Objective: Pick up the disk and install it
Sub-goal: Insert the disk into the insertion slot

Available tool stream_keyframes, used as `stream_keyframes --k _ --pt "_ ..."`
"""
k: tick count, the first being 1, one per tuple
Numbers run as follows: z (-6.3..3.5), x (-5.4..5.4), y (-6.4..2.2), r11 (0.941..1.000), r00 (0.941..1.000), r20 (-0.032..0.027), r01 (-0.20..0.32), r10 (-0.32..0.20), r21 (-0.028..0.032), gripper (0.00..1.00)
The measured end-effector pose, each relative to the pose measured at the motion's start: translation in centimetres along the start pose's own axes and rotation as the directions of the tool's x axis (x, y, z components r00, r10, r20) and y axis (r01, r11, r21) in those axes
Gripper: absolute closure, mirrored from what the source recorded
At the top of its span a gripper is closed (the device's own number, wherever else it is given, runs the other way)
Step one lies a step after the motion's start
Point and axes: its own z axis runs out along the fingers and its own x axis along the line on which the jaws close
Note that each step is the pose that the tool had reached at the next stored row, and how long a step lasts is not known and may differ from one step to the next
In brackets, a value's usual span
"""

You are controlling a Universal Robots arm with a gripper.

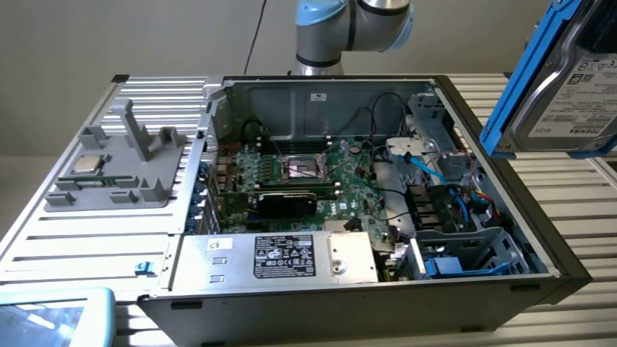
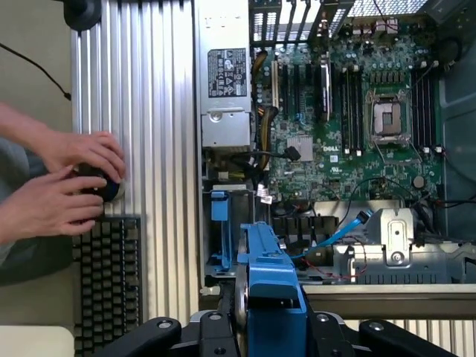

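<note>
**Fingers.** In the wrist view the black fingers [image 2: 221, 335] are clamped on the disk [image 2: 271, 290], a flat silver-grey hard drive with a white printed label in a bright blue plastic carrier. One finger sits on each side of the carrier.

**Disk.** It is held on edge and in the air, touching nothing else. In the exterior view the disk [image 1: 564, 79] hangs at the exterior view's right. It is above the open dark grey computer case [image 1: 386, 303] and clear of it. The pale blue and silver robot arm [image 1: 352, 25] stands behind the case.

**Case interior.** The wrist view shows a blue plastic bracket [image 2: 218, 216] just beyond the carrier's end, in the metal drive cage [image 1: 463, 253]. Beside the cage is the silver power-supply box with a black label [image 1: 279, 256] [image 2: 225, 89]. Past that lies the green motherboard [image 1: 357, 188] [image 2: 349, 126].

**Surroundings.** The case lies on its side on a ribbed metal worktop [image 1: 87, 238] [image 2: 149, 111]. At the exterior view's left a grey plastic fixture [image 1: 115, 170] holds a small square silver chip [image 1: 87, 163]. In the wrist view a person's two hands [image 2: 74, 178] rest on a dark round object, possibly a knob, at the top of a black keyboard [image 2: 108, 282].
</note>
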Motion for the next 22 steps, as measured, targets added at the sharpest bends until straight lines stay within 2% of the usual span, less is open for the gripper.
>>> stream_keyframes --k 10,14,17,22 --pt "0.21 0.1 0.55 1.0 1.0 0.0 0.0 0.0 0.0 0.63" --pt "0.37 0.3 0.59 1.0 1.0 -0.0002 0.0 0.0 -0.0025 0.63" --pt "0.78 0.7 0.57 1.0 1.0 0.0 0.0 0.0 -0.0071 0.63" --pt "1.7 1.0 0.54 1.0 1.0 -0.0002 -0.001 0.001 -0.0073 0.63"
